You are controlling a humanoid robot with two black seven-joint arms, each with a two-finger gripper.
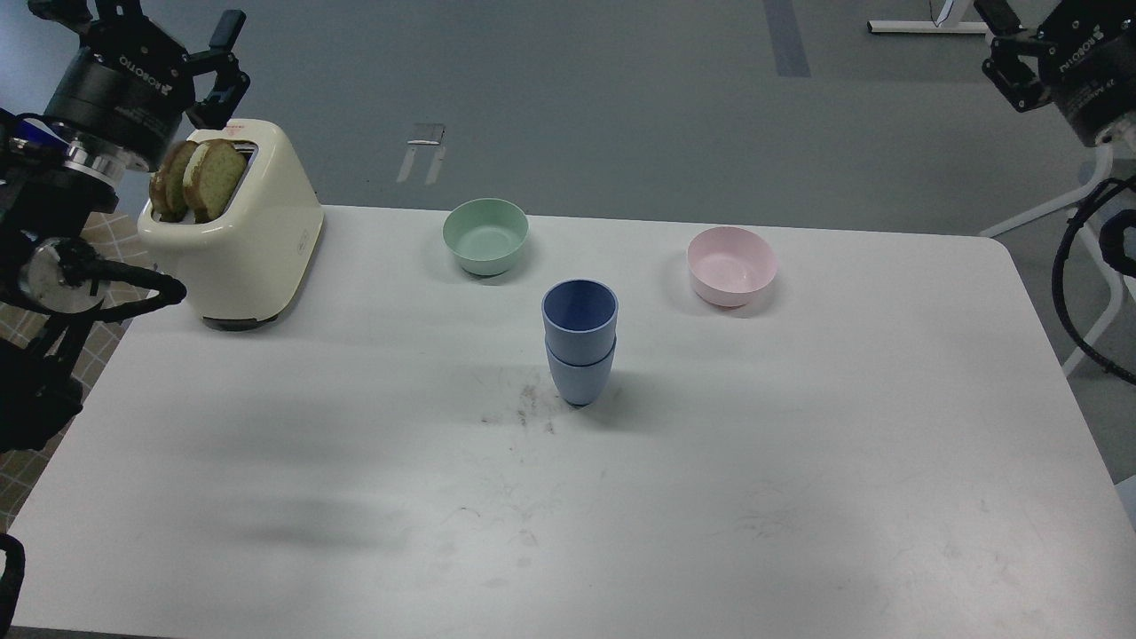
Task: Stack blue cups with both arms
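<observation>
The two blue cups stand nested, one inside the other (579, 342), upright in the middle of the white table (355, 461). The upper cup's rim (579, 306) sits above the lower cup's rim. My left gripper (146, 22) is open and empty, raised high at the top left above the toaster, far from the cups. My right gripper (1001, 44) is open and empty, raised at the top right corner, far from the cups and partly cut off by the frame edge.
A cream toaster (244, 235) with two slices of toast (197, 177) stands at the back left. A mint-green bowl (486, 235) sits behind the cups. A pink bowl (731, 265) sits back right. A white stand (1087, 195) is beside the table's right edge.
</observation>
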